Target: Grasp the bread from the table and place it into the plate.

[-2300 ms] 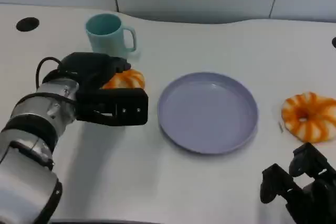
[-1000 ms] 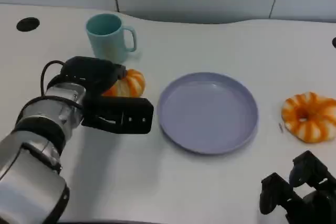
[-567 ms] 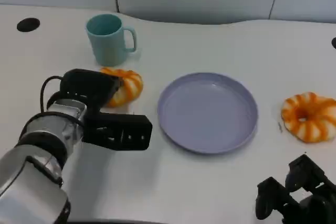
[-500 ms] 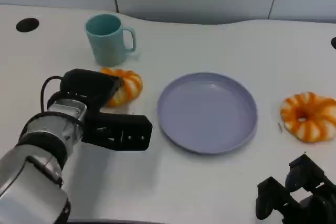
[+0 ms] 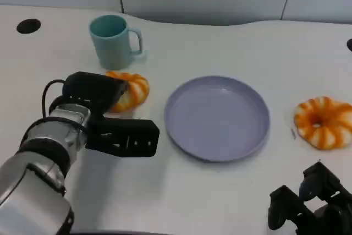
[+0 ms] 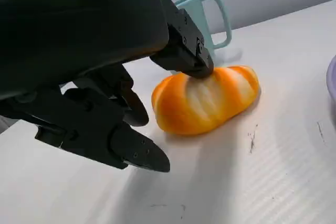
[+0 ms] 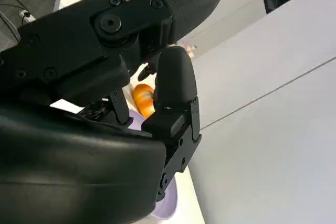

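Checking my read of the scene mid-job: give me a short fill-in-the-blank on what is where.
1. The left hand touches the orange striped bread lying in front of the teal ____.
2. The round lavender plate holds ____.
3. A second orange bread ring lies on the plate's ____ side.

Missing: mug; nothing; right

bread: left part hidden by left robot hand | right robot hand: cut off
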Available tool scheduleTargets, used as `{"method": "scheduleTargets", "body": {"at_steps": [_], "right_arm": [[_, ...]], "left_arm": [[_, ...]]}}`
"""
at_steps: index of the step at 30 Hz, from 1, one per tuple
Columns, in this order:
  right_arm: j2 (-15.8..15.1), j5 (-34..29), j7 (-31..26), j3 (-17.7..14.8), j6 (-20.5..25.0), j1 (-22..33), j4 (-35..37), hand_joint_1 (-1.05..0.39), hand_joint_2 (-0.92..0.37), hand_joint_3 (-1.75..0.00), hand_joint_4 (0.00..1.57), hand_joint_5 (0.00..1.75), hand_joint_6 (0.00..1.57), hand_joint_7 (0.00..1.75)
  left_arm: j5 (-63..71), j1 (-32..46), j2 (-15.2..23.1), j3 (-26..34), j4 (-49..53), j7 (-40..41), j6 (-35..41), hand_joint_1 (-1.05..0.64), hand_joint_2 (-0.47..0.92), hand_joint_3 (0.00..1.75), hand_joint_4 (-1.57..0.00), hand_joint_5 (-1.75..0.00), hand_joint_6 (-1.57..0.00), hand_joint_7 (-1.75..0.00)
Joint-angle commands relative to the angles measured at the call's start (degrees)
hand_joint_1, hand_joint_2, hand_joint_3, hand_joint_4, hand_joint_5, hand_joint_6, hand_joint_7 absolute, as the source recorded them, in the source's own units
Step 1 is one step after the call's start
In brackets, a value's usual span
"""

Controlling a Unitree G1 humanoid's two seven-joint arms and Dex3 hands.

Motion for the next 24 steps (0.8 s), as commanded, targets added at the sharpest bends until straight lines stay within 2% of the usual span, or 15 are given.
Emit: {"method": "scheduleTargets", "body": {"at_steps": [1,14,15,16,18,24], "right_arm": [[-0.4,0.5,-0.8,0.0,0.4,0.8,-1.4,-0.48,-0.87,0.00,0.78,1.75,0.65,1.75],[-0.5,0.1,-1.5,0.3,0.4,1.0,-1.6,-0.48,-0.86,0.00,0.78,1.75,0.65,1.75],[-0.4,0.5,-1.0,0.2,0.2,0.6,-1.2,-0.48,-0.86,0.00,0.78,1.75,0.65,1.75],[-0.3,0.8,-0.7,0.1,0.0,0.3,-0.8,-0.47,-0.87,0.00,0.77,1.75,0.64,1.75],[-0.2,1.1,-0.3,0.1,-0.2,0.0,-0.4,-0.46,-0.87,0.00,0.77,1.75,0.64,1.75],[-0.2,1.1,-0.2,0.0,-0.2,-0.1,-0.3,-0.46,-0.87,0.00,0.76,1.75,0.63,1.75]], "left_arm": [[-0.5,-0.3,0.5,0.5,0.3,1.5,0.4,-0.18,0.80,0.00,-1.02,-0.03,-0.98,-0.01],[-1.2,-0.6,0.4,1.1,0.2,2.0,0.3,-0.16,0.79,0.00,-1.03,-0.01,-0.94,0.00],[-3.1,-1.6,0.6,2.8,0.4,-2.5,0.9,-0.16,0.79,0.00,-1.03,-0.01,-0.94,0.00],[-4.6,-2.4,0.8,4.2,0.5,-5.9,1.4,-0.19,0.81,0.01,-0.98,-0.01,-0.82,0.00],[-6.2,-3.1,1.0,5.7,0.4,-9.7,1.9,-0.21,0.82,0.01,-0.95,0.00,-0.76,0.00],[-6.3,-3.2,1.0,6.0,0.2,-10.4,2.0,-0.22,0.83,0.01,-0.94,0.00,-0.74,0.00]]}}
